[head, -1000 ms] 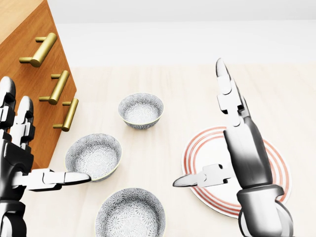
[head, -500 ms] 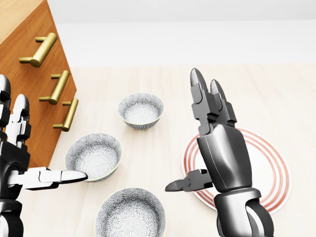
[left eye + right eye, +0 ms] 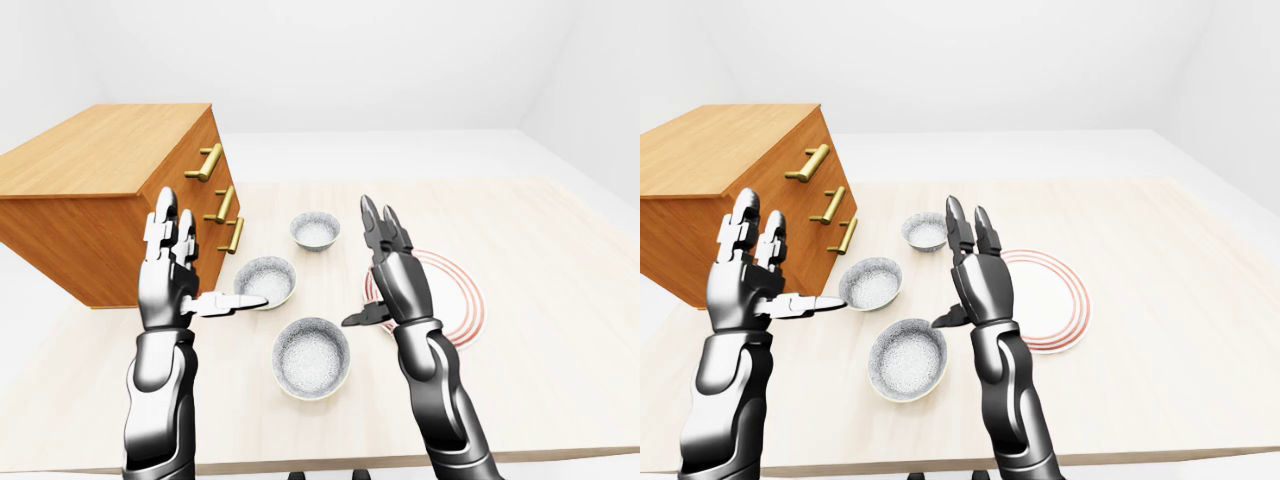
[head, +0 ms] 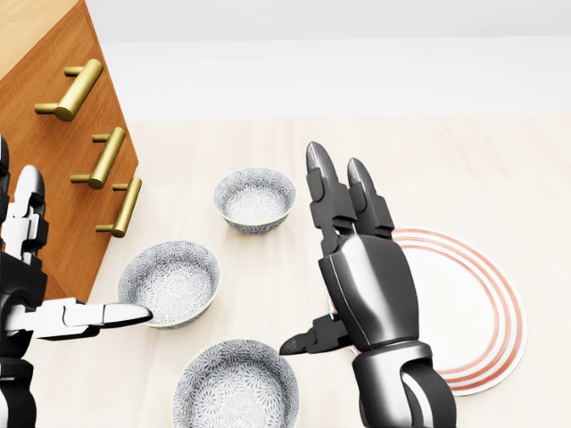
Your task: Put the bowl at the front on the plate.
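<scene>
Three patterned grey bowls sit on a pale wooden table [image 4: 500,178], none of them on the plate [image 4: 486,303]. Lowest in the head view is the nearest bowl [image 4: 236,385]. It stands upright on the bare table, to the lower left of the plate and apart from it.

The right hand [image 4: 361,285] is raised just to the right of this bowl. Its two long fingers point up and are spread, and its thumb sticks out to the left, above the bowl's upper right rim. It grips nothing, and in this view it covers the plate's left edge. The plate is white with red rings and lies flat.

At the left of the views the left hand [image 3: 168,282] is also raised, with its fingers apart and pointing upward, holding nothing. Its thumb points right and the tip ends at the left rim of the middle bowl [image 4: 169,282]; whether it touches I cannot tell.

Higher up and a little to the right stands the farthest bowl [image 4: 255,199], well apart from both hands. A wooden chest of drawers [image 3: 100,170] fills the upper left, with three brass handles [image 4: 73,89] on the side facing the bowls.
</scene>
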Tool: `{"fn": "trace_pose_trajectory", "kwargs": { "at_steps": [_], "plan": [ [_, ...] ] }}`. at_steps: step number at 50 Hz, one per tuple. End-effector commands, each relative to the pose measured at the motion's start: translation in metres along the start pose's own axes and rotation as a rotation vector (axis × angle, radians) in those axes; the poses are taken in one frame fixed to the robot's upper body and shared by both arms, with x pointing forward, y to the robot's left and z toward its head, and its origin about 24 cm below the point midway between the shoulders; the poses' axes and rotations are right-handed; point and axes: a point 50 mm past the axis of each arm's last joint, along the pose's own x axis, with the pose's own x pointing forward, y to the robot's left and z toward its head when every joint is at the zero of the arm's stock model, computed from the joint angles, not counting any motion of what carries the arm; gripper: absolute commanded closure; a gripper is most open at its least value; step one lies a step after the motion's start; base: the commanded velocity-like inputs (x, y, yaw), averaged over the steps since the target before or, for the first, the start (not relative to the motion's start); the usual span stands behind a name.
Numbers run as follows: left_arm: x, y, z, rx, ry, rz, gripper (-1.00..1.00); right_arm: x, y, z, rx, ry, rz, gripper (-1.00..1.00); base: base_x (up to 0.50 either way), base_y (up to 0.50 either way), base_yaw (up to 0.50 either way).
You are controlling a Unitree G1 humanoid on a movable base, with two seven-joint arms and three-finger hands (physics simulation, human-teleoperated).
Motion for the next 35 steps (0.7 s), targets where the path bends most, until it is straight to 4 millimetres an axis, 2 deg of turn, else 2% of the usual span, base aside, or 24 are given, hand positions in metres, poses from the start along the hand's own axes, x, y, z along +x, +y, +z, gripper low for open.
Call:
{"fn": "trace_pose_trajectory", "kwargs": {
  "at_steps": [1,15,35],
  "plan": [
    [0.001,0.003,0.0,0.0,0.0,0.007,-1.0,0.002,0.017,0.0,0.014,0.013,0.036,-1.0,0.0,0.0,0.0],
    [0.002,0.004,-0.003,-0.001,0.012,0.011,-1.0,0.009,0.028,-0.008,0.06,0.044,0.091,-1.0,0.0,0.0,0.0],
    [0.002,0.004,-0.006,-0.004,0.024,0.012,-1.0,0.005,0.045,-0.016,0.063,0.082,0.153,-1.0,0.0,0.0,0.0]
  ]
}}
